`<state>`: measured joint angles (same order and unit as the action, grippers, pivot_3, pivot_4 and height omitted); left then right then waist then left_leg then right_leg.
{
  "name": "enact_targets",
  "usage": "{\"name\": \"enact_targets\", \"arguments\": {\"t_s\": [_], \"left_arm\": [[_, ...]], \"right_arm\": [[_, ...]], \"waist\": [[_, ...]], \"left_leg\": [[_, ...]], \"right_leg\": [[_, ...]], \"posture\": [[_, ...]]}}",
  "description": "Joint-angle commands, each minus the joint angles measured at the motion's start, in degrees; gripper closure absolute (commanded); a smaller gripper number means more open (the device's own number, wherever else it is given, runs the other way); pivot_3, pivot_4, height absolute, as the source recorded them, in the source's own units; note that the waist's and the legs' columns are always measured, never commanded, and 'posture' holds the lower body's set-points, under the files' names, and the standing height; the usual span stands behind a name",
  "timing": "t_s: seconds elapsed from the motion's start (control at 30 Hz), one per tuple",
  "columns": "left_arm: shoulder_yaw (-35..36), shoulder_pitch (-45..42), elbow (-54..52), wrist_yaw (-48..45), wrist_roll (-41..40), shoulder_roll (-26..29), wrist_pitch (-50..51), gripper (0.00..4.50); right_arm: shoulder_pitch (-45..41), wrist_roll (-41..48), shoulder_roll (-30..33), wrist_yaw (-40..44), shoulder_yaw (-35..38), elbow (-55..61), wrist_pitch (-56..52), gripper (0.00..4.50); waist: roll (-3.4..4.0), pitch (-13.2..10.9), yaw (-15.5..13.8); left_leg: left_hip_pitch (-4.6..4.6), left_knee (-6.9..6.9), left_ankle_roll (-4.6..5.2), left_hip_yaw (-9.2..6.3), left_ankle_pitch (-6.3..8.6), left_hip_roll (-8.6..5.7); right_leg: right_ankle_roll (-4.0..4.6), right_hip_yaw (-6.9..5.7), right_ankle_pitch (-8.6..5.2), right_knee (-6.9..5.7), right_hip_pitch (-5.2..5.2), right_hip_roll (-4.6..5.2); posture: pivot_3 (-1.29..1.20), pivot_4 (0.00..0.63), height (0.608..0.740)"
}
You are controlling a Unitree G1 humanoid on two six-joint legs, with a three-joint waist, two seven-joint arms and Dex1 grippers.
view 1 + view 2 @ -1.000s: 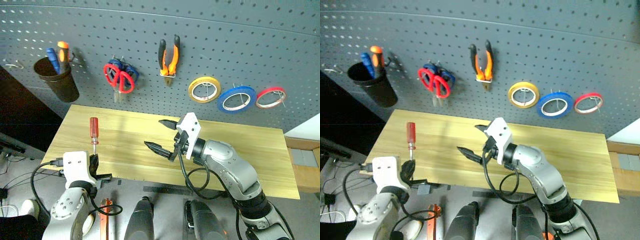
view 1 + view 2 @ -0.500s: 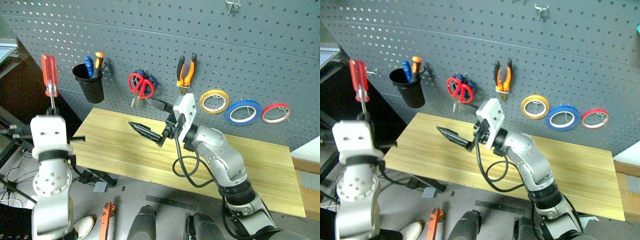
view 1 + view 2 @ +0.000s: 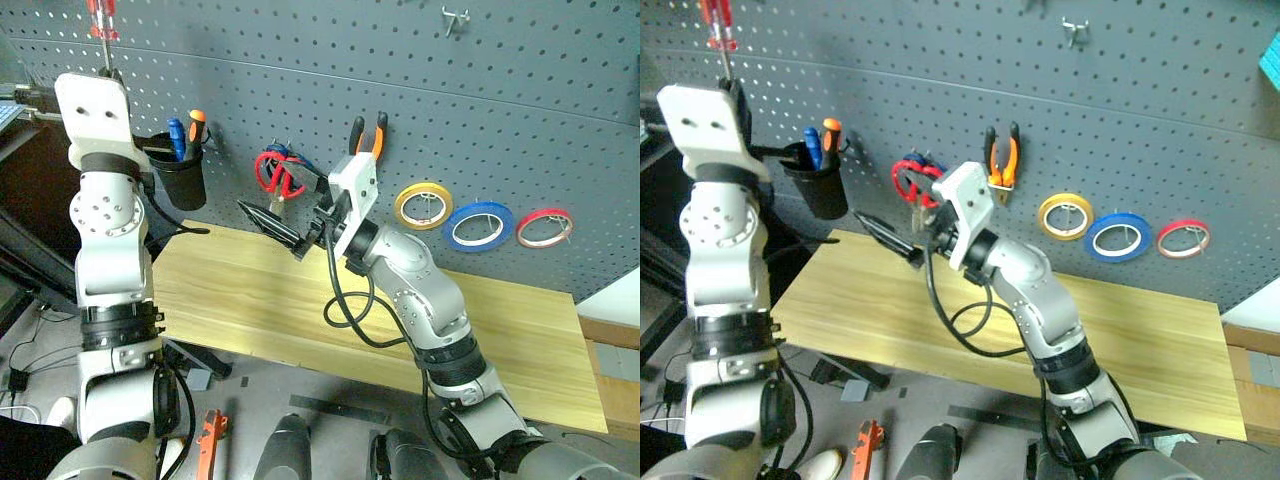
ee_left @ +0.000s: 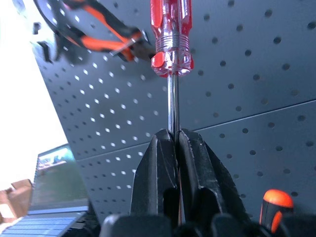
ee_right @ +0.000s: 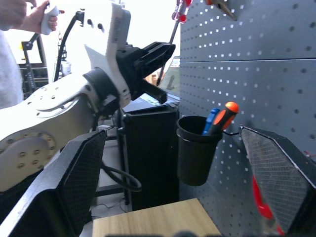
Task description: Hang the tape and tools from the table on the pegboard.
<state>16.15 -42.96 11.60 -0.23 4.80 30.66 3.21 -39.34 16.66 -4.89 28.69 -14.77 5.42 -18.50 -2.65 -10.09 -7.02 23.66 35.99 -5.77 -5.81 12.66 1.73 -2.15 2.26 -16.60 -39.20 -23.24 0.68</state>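
Red-handled screwdriver (image 4: 171, 34) | lifted off surface (image 3: 300, 300), now high before pegboard (image 3: 500, 90), handle above clenched left end effector (image 4: 177, 136) | right end effector (image 3: 290, 215) released, empty | last tool, hanging pending

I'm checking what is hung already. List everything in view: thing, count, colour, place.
pegboard: one, dark grey, behind the table
table: one, light wood, bare
pliers: one, orange and black, hung
scissors: two, red over blue, hung
tape rolls: three, yellow, blue, red, hung
cup: one, black, holding blue and orange screwdrivers
screwdriver: one, clear red handle, held up at the pegboard
left gripper: shut on the screwdriver's shaft
right gripper: open, empty
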Motion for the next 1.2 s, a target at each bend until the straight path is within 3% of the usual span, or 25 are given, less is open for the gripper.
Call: {"name": "enact_targets", "arguments": {"t_s": [0.03,0.23,0.5,0.87,1.2], "left_arm": [[-1.02,-5.08,6.85,-0.78,-1.14,-0.06,-4.06,4.44],[-0.82,-9.21,17.15,0.51,-2.93,-2.01,-7.34,4.44],[-1.85,-11.39,21.56,0.83,-3.70,-4.23,-9.46,4.44],[0.53,-4.89,14.69,3.21,-7.50,-7.10,-3.51,4.44],[0.85,-5.44,12.60,3.09,-7.61,-3.90,-2.10,4.44]], "right_arm": [[-1.51,-0.93,-0.95,-1.02,0.37,0.29,2.15,0.00],[-0.68,-0.18,-0.84,-2.84,1.58,1.12,-0.08,0.00],[0.83,0.03,0.09,-3.89,1.75,2.91,-2.44,0.00],[3.08,-0.14,0.60,-5.03,1.53,5.93,-5.04,0.00],[2.70,0.61,0.54,-5.47,1.91,6.09,-5.00,0.00]], "waist": [[0.01,0.00,0.05],[0.05,-0.03,0.30],[0.18,-0.13,0.99],[0.41,-0.29,2.85],[0.52,-0.55,3.95]], "left_leg": [[0.01,0.00,0.00,-0.01,0.00,0.00],[0.04,0.03,0.09,-0.01,0.03,0.00],[0.03,0.05,0.27,-0.03,0.08,0.00],[-0.01,0.06,0.34,-0.06,0.04,-0.01],[-0.03,0.05,0.38,-0.12,0.02,-0.01]], "right_leg": [[0.00,-0.01,0.00,0.01,0.00,0.00],[0.00,-0.01,0.00,-0.01,0.00,0.00],[0.00,-0.02,0.00,-0.12,-0.01,0.00],[0.01,0.02,-0.01,-0.29,-0.02,-0.01],[0.02,0.00,-0.02,-0.33,-0.01,-0.01]], "posture": [[0.25,0.120,0.740],[0.24,0.154,0.740],[0.22,0.183,0.740],[0.21,0.197,0.740],[0.22,0.205,0.740]]}}
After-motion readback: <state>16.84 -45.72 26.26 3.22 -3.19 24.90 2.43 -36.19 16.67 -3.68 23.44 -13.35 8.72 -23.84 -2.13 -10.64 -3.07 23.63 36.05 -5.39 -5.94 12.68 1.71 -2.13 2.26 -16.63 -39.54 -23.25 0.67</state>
